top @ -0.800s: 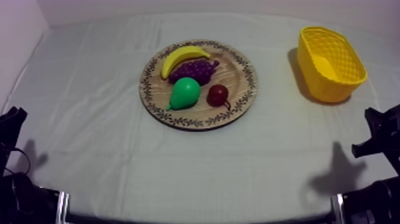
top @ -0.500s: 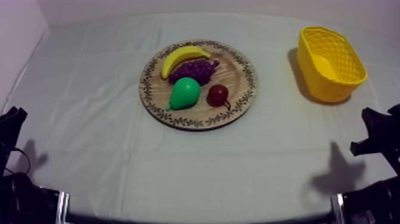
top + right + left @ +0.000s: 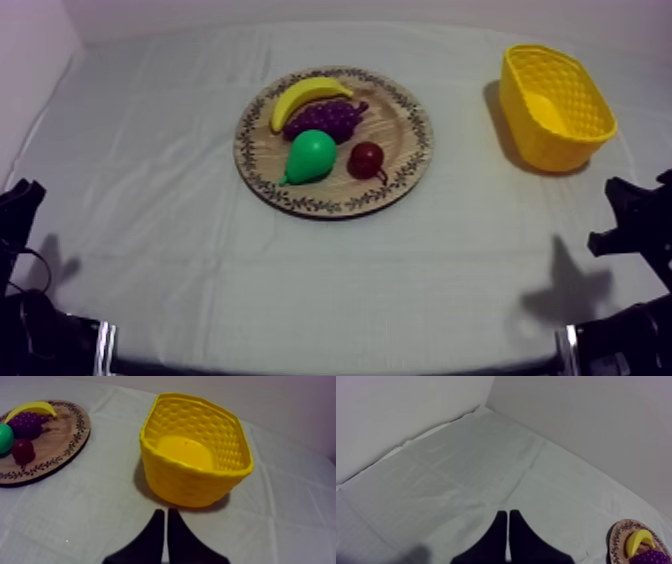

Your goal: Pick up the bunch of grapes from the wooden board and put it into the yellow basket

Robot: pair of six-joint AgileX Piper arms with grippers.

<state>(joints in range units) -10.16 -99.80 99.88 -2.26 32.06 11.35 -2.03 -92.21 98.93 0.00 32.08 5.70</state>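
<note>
The purple bunch of grapes point(image 3: 325, 118) lies on the round wooden board point(image 3: 405, 150), between a banana point(image 3: 308, 97), a green pear point(image 3: 310, 157) and a small red fruit point(image 3: 366, 159). The yellow basket point(image 3: 555, 105) stands at the far right with nothing in it. My left gripper point(image 3: 508, 518) is shut on nothing, over bare cloth far from the board point(image 3: 621, 536). My right gripper point(image 3: 166, 516) is shut too, its fingers together just in front of the basket point(image 3: 195, 476). The grapes point(image 3: 27, 424) lie on the board point(image 3: 70, 438) well away from it.
White walls close the table at the back and left. My left arm point(image 3: 20, 215) rests low at the left edge and my right arm point(image 3: 635, 225) low at the right edge. Open cloth lies between board and basket.
My right arm has shifted slightly toward the basket. The fruit, board, basket and left arm have not moved.
</note>
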